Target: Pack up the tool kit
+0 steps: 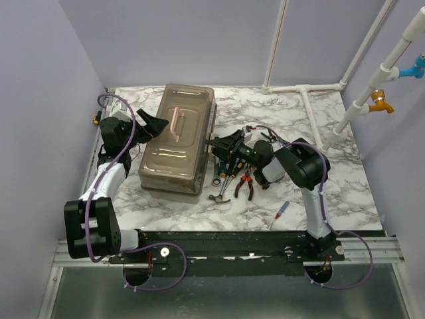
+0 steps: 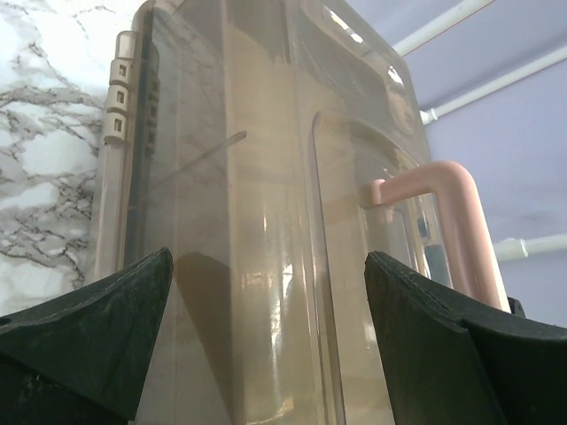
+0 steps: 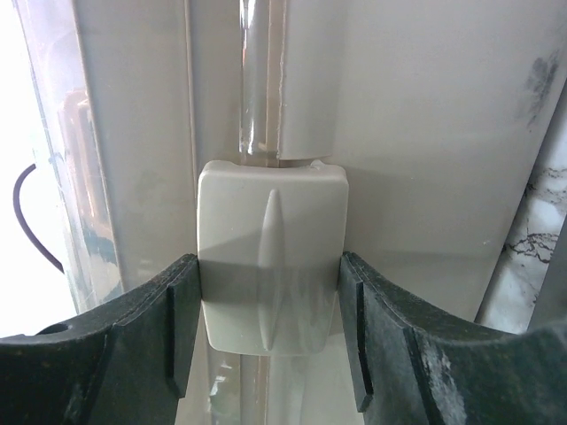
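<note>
Marble table (image 1: pixel 345 179) | right fingers (image 3: pixel 142 345) pinching toolbox latch (image 3: pixel 270 257) | left fingers (image 2: pixel 89 345) wide

Through the smoky lid (image 1: pixel 166 153) of the toolbox (image 1: pixel 169 187) I can't make out what's inside. The tools (image 1: pixel 234 183) heaped by the right gripper (image 1: pixel 216 147) are easy to tell apart. Up close, the latch (image 3: pixel 270 266) sits between the right gripper's fingers, and the pink handle (image 2: pixel 447 212) slips behind a finger (image 2: pixel 443 354) of the left gripper (image 2: pixel 266 283).

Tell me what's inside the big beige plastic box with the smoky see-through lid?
The smoky translucent lid of the beige plastic toolbox is shut; only blurry beige shapes show through. Any tools inside are hidden. Red-handled pliers lie outside beside it.
</note>
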